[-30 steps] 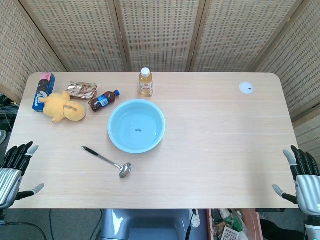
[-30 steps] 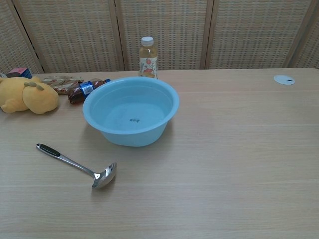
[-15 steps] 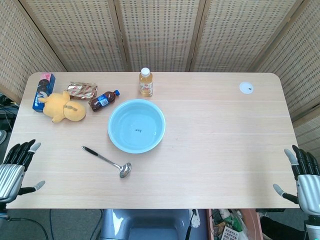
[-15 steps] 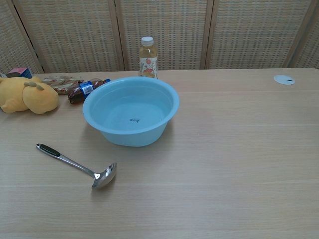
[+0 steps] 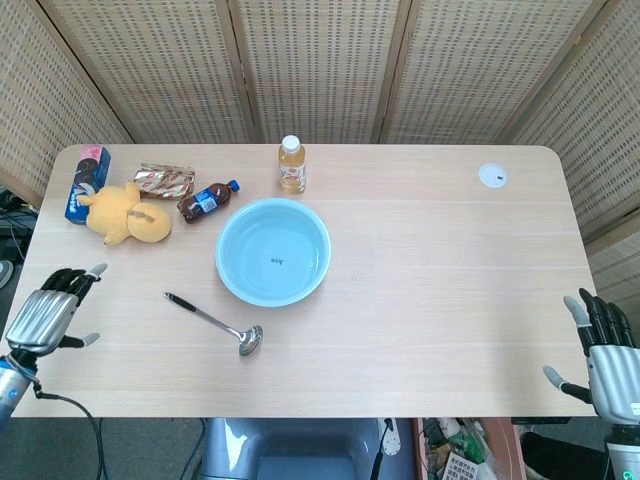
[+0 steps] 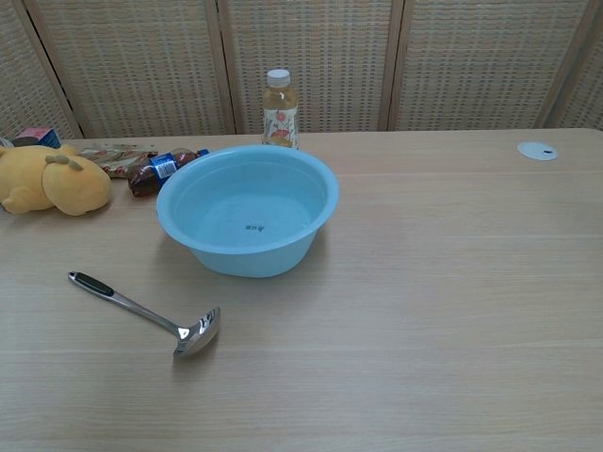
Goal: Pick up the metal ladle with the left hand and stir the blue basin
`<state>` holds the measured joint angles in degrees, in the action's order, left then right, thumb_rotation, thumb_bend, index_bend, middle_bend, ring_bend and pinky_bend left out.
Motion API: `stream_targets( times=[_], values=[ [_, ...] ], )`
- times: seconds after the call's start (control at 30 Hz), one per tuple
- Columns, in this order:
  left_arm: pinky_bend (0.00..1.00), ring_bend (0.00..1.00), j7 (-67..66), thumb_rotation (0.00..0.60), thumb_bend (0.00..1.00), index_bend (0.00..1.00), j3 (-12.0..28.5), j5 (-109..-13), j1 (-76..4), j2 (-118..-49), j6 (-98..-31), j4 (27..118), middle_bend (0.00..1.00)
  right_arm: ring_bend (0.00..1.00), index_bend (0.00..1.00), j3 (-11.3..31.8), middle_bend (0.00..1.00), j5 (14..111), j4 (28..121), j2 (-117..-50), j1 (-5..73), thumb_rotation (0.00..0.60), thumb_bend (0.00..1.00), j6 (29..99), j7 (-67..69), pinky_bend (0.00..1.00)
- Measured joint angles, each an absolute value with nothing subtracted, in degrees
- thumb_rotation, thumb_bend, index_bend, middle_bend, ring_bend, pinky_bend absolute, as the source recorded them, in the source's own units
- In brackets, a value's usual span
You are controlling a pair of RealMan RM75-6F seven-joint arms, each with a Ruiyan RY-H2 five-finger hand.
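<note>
Our left hand [image 5: 45,318] hovers empty, fingers loosely spread, at the table's [image 5: 450,300] near edge; our right hand [image 5: 608,355] is spread and idle. The ladle [image 5: 213,321] lies well beyond our left fingertips, its dark handle end nearest them, so we should close on that. Farther still sits the basin [image 5: 272,251].

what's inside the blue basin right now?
Inside the blue basin only a small dark mark on its floor shows, nothing else. Whether it holds clear water cannot be told. The metal ladle lies outside on the table.
</note>
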<state>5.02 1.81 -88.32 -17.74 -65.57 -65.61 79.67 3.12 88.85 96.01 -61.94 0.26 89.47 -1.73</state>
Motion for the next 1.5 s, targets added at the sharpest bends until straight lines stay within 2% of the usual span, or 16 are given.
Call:
stream_targets(
  times=[0.07,0.13,0.27,0.4,0.6,0.73,0.87,1.17,1.33,1.5],
  values=[
    [0.94,0.86,7.2,0.6,0.13,0.0,1.5,-90.0,-19.7,-67.3,-64.0,75.6,0.93,0.0,0.0,3.2,0.0,88.5,96.0,-62.1,0.4,0.6,0.0,89.0,-2.1,0.0],
    [1.0,0.94,8.4,0.6,0.13,0.03,1.2,-91.4,-21.3,-68.8,-62.9,72.5,0.99,0.0,0.0,3.2,0.0,88.1,95.9,-62.3,0.6,0.6,0.0,88.5,-2.4,0.0],
    [1.0,0.96,8.8,0.6,0.13,0.11,0.3,-93.6,-24.3,-72.6,-60.7,67.3,1.0,0.0,0.0,3.4,0.0,87.2,95.7,-62.6,1.0,0.6,0.0,87.7,-3.0,0.0],
    [1.0,0.96,8.6,0.6,0.13,0.15,-0.2,-93.8,-26.6,-74.3,-57.5,65.7,1.0,0.0,0.0,3.5,0.0,86.7,95.6,-62.8,1.2,0.6,0.0,87.2,-3.1,0.0],
    [1.0,0.96,7.2,0.6,0.13,0.29,-0.7,-92.7,-29.4,-77.5,-52.7,64.1,1.0,0.0,0.0,3.6,0.0,86.5,95.6,-62.6,1.3,0.6,0.0,87.1,-2.5,0.0],
    [1.0,0.96,6.1,0.6,0.17,0.37,-0.8,-91.2,-30.7,-79.3,-50.5,63.6,1.0,0.0,0.0,3.6,0.0,86.3,95.6,-62.4,1.3,0.6,0.0,87.0,-1.8,0.0],
    [1.0,0.96,4.7,0.6,0.22,0.38,-0.1,-89.7,-31.6,-81.4,-49.9,62.4,1.0,0.0,0.0,3.6,0.0,86.3,95.6,-62.2,1.3,0.6,0.0,86.9,-1.2,0.0],
    [1.0,0.96,1.9,0.6,0.23,0.4,1.5,-87.2,-32.2,-86.7,-51.4,57.7,1.0,0.0,0.0,3.6,0.0,86.1,95.6,-61.8,1.4,0.6,0.0,86.6,-0.1,0.0],
    [1.0,0.96,1.1,0.6,0.29,0.41,1.3,-86.9,-32.8,-89.0,-51.1,56.0,1.0,0.0,0.0,3.6,0.0,86.0,95.6,-61.7,1.5,0.6,0.0,86.3,0.4,0.0],
    [1.0,0.96,-0.1,0.6,0.29,0.44,0.8,-87.0,-33.6,-90.7,-50.8,54.4,1.0,0.0,0.0,3.6,0.0,85.7,95.5,-61.6,1.6,0.6,0.0,86.0,0.8,0.0]
  ],
)
